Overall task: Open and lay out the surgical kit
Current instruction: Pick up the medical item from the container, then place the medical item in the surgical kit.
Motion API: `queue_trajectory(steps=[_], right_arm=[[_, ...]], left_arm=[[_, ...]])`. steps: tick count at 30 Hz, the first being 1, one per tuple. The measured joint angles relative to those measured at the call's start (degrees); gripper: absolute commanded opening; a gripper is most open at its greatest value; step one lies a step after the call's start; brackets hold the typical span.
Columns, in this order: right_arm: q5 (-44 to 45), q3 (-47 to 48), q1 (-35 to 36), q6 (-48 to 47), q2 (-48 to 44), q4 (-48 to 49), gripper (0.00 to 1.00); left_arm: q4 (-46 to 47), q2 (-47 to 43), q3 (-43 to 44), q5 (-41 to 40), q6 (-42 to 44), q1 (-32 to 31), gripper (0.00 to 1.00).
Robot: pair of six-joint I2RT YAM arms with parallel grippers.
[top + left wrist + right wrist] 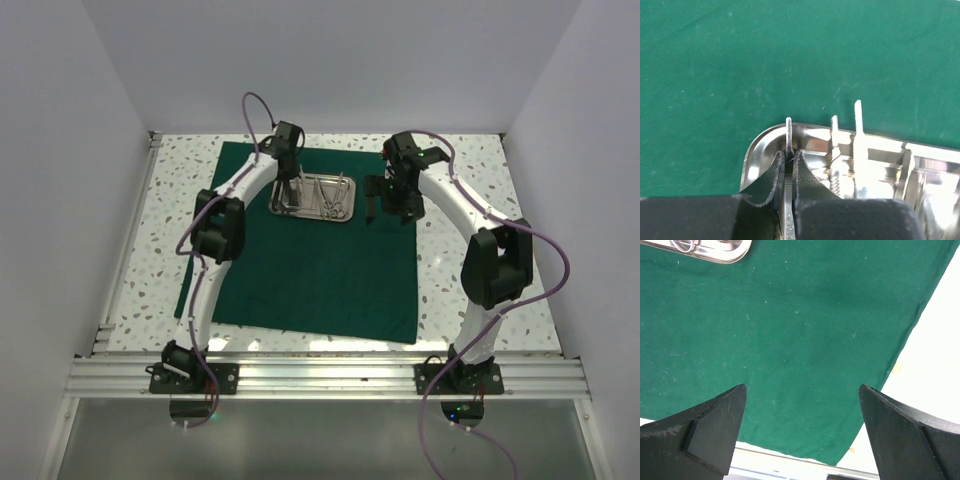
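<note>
Seen from above, the left arm folds forward, its left gripper (pixel 289 188) pointing down at the left end of the steel tray (pixel 313 212). The right arm arches in with the right gripper (pixel 385 208) poised over the dark green cloth (pixel 300 280) just right of the tray. The tray lies with its long axis left to right on the cloth's far half. The cloth is spread flat on the speckled table (pixel 470 290), leaving bare margins left and right. In the left wrist view, the black fingers (pixel 765 182) are pinching a thin silver instrument (pixel 788 131) at the tray's rounded corner, tip aimed away, with two neighbouring tips (pixel 858 115) parallel. In the right wrist view, the fingers (pixel 715 427) are spread wide over open cloth; the cloth's edge runs diagonally at right.
</note>
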Motion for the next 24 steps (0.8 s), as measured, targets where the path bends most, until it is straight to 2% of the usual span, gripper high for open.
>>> queue_trajectory(steps=[6,12,18,24], right_arm=[[-0.96,0.26,0.0,0.04,-0.02,-0.04,0.98],[-1.97,0.46,0.0,0.07,0.0,0.0,0.98],[-2.6,0.46,0.0,0.07,-0.02,0.17,0.98],[-2.84,-2.21,0.0,0.07,-1.44,1.46,0.99]], left_arm=[[-2.54,-6.34,-4.0,3.17,2.64,1.22,0.0],[-3.26,-22.51,-13.6,5.49,4.2,1.42,0.0],[1.11,-42.73,-38.99,7.28,5.2,1.36,0.0],[1.7,-49.48,-60.61,8.59,3.87,1.11,0.0]])
